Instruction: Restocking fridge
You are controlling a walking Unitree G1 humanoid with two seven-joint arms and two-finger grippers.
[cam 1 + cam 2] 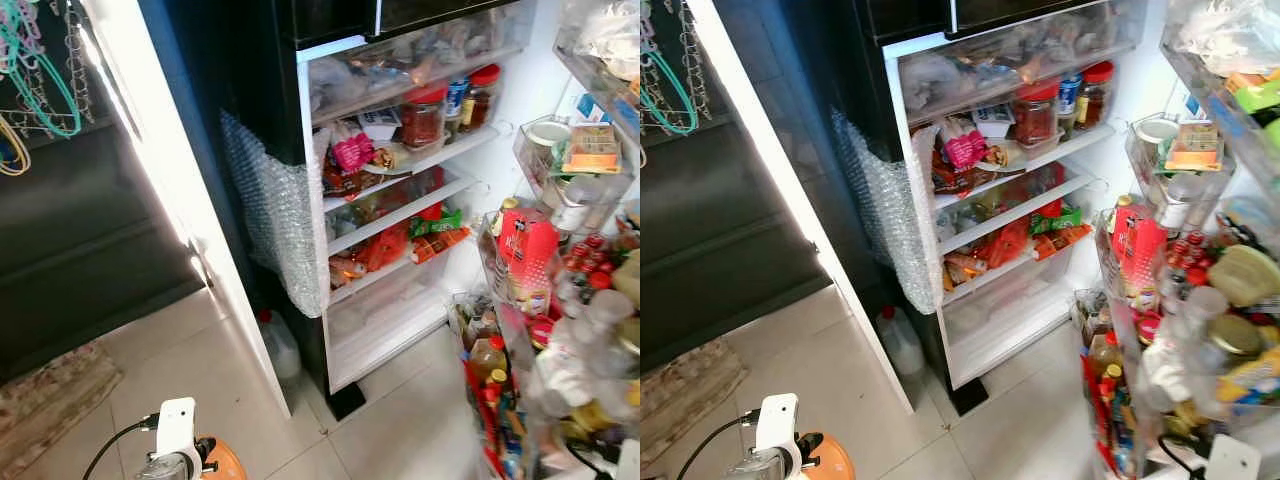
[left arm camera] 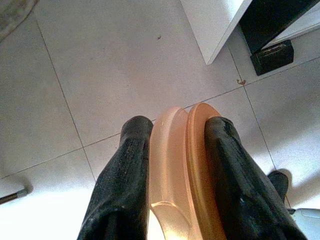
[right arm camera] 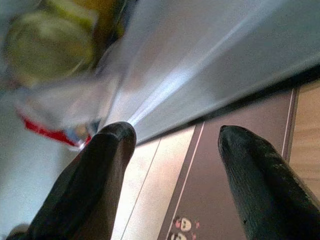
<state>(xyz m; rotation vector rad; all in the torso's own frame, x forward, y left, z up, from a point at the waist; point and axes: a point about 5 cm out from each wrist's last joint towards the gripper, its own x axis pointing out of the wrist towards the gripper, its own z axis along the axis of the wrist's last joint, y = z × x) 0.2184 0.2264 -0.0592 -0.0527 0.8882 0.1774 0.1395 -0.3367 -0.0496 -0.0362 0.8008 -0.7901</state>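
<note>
Fridge: door open, shelves crowded with jars and packets; door racks at right hold bottles.
Floor: pale tiles.
Left gripper: low over the floor, fingers clamped on an orange plastic item.
Right gripper: fingers spread apart, holding nothing, beside the door.

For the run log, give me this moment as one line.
fridge: open | left end effector: shut on orange plate, over floor | right end effector: open, empty

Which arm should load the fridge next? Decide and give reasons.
Left. The left gripper is shut on an orange item over the floor tiles, ready to shelve. The right gripper is open and holds nothing, beside the door racks.
</note>
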